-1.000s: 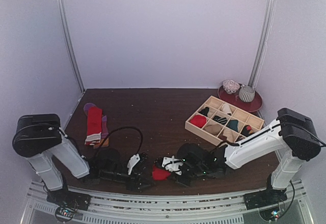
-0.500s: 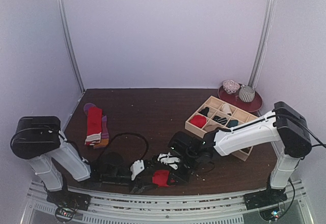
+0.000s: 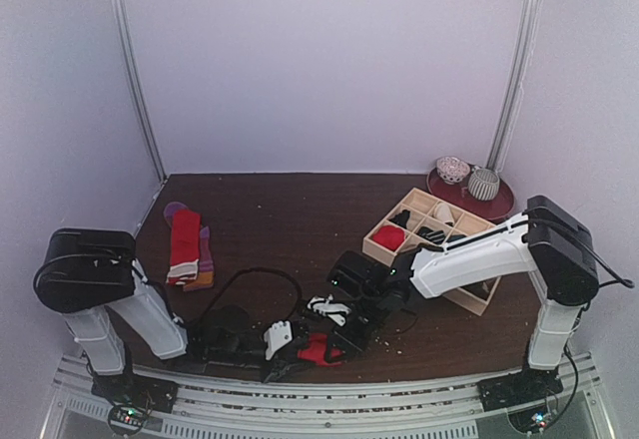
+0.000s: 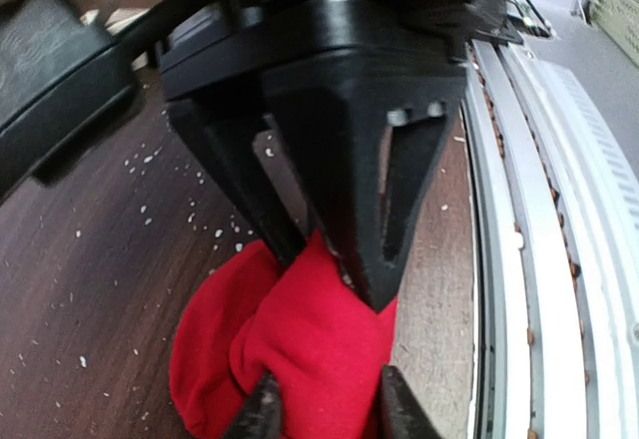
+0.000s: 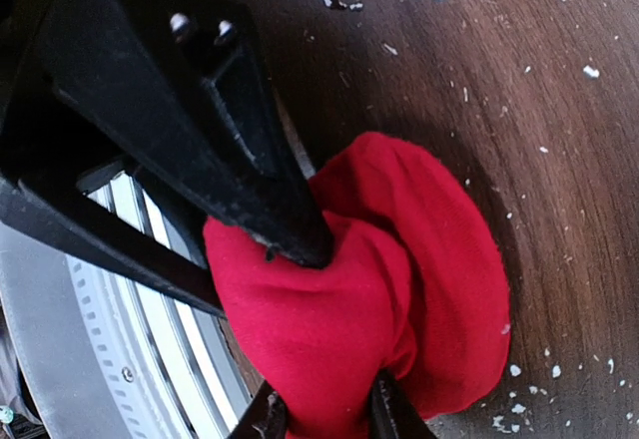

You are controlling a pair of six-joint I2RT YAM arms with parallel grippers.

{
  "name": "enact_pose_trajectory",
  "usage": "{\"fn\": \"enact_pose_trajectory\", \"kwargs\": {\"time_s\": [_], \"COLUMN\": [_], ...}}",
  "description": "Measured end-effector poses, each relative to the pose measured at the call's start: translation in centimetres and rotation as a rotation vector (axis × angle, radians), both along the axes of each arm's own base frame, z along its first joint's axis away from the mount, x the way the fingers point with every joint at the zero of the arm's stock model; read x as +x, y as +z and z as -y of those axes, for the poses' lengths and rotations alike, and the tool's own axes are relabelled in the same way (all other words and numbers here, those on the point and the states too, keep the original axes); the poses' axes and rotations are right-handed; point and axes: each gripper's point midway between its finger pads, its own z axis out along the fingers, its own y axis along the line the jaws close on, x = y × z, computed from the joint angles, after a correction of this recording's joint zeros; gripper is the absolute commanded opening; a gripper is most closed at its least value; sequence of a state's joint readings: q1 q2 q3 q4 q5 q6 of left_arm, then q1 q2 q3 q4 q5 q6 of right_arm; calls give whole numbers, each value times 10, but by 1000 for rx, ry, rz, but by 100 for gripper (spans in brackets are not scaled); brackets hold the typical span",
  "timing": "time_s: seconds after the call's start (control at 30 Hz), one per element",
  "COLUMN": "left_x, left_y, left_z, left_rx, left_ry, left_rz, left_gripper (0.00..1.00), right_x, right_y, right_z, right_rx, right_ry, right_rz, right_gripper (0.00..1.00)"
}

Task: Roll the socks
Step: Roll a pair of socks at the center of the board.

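Top view first: both arms are stretched low over the dark table [image 3: 290, 224], meeting at its near edge. The left claw [image 3: 289, 353] and right claw [image 3: 335, 335] face each other on one red sock [image 3: 319, 350], a small bunched lump between them. Far left lie the flat socks [image 3: 186, 245], red over purple and orange. The wooden grid tray [image 3: 439, 243] sits right of centre, with a dark red plate [image 3: 499, 205] beyond it.

Left wrist now: the left claw [image 4: 326, 411] is narrowed onto the red sock [image 4: 290, 344], a finger on each side of the fabric. The sock looks plump and doubled, a thick fold down its middle. From above, the right claw [image 4: 334, 274] bites into the top of that fold. A pale metal rail [image 4: 519, 259] runs just beside.

Right wrist: the right claw [image 5: 324, 417] is pinched close on the red sock's [image 5: 429, 279] lower edge. The fabric bulges into a rounded pouch on the crumb-flecked wood. The left claw [image 5: 262, 277] digs in from the opposite side.
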State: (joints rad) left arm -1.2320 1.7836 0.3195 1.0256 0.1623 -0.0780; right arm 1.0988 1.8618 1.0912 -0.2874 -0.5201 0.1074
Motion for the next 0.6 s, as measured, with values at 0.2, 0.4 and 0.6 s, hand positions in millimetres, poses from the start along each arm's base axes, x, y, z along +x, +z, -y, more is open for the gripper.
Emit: {"fn": "enact_pose_trajectory", "kwargs": {"time_s": [0.2, 0.4, 0.6], "left_x": [3, 6, 5], "left_y": [-1, -1, -3], "left_z": [7, 14, 13], "left_rx": [-13, -5, 6], "left_ry": [11, 50, 85], "left_rz": [-18, -94, -189], "left_gripper": [0, 0, 0], "right_x": [1, 16, 46], "right_y": [-1, 4, 39], "right_z": [5, 13, 29], "right_rx": [-17, -25, 122], "right_ry": [-12, -38, -89], "right_rz": [-15, 85, 380], "right_gripper": [43, 50, 100]}}
